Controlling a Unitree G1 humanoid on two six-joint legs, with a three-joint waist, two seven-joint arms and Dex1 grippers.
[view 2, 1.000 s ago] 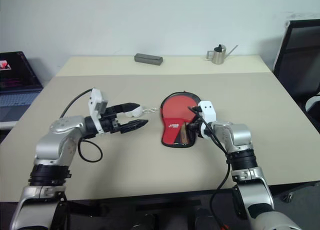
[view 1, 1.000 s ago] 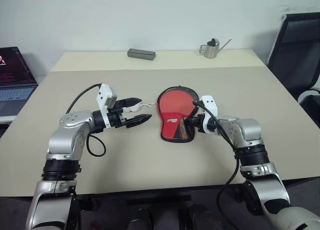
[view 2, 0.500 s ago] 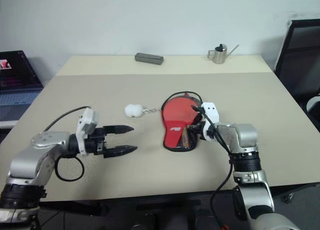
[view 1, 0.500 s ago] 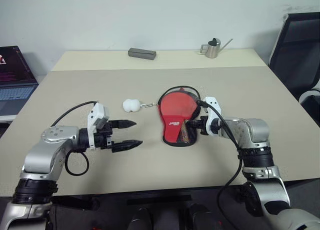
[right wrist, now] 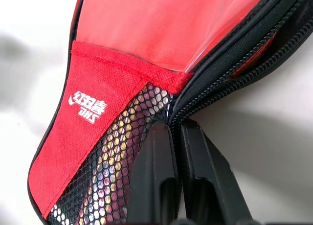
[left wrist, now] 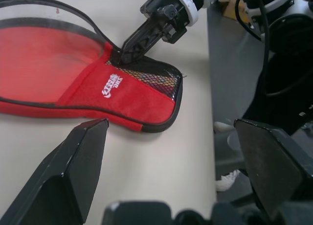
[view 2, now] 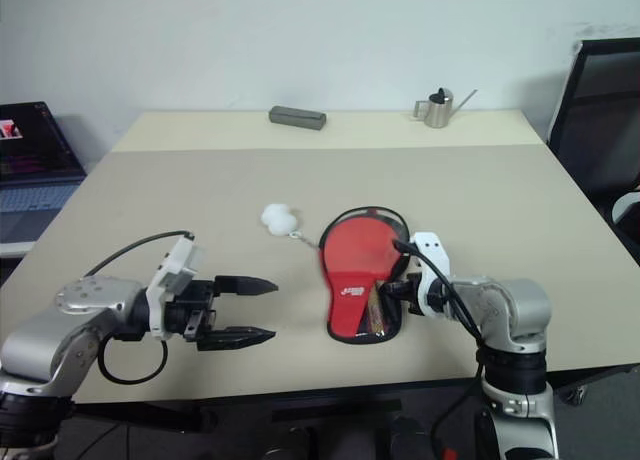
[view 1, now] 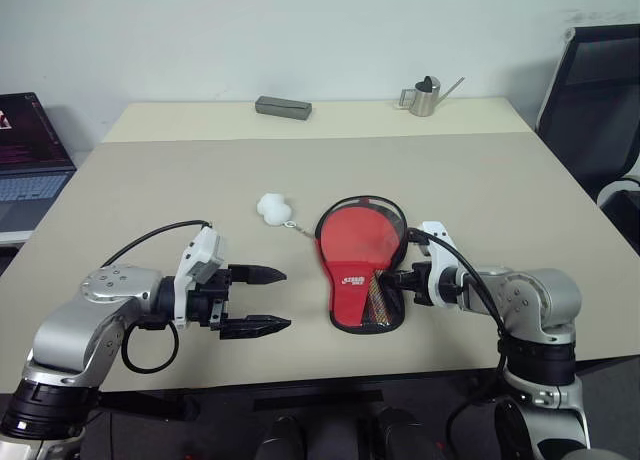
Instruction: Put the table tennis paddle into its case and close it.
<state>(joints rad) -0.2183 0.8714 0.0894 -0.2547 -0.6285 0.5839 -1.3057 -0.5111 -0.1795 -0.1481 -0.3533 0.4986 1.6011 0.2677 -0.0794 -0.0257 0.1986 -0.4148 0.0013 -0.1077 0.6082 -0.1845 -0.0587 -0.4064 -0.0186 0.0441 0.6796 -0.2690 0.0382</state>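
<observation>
On the near half of the big beige rectangular table (view 1: 500, 180), roughly centre: the paddle-shaped soft red case with black zipper rim and white logo (view 1: 360, 265), lying flat, round end toward the far side, narrow mesh end toward the near edge. Not much table left between that narrow end and the near edge. Loads of bare surface to the left of it and across the whole far half. Way back by the far edge: a dark grey rectangular block (view 1: 283, 107) and a small metal watering can with a thin spout (view 1: 426, 96), both well apart from the case. Off the left edge, an open laptop (view 1: 30, 150); off the right corner, a black office chair (view 1: 595, 100).

Inside the case, behind the clear panel, the round red rubber face of the table tennis paddle (view 1: 357, 230), its striped handle showing through the mesh at the narrow end. Zipper rim gaping open on the right side of the round end. White fluffy pom-pom charm (view 1: 272, 206) on a short chain, lying just off the case's upper left.

Right gripper (view 1: 389, 278) pinched closed on the zipper rim at the case's right side, near where the mesh starts. Left gripper (view 1: 262, 300) spread wide, holding nothing, left of the case, tips pointing at it with clear table between.
</observation>
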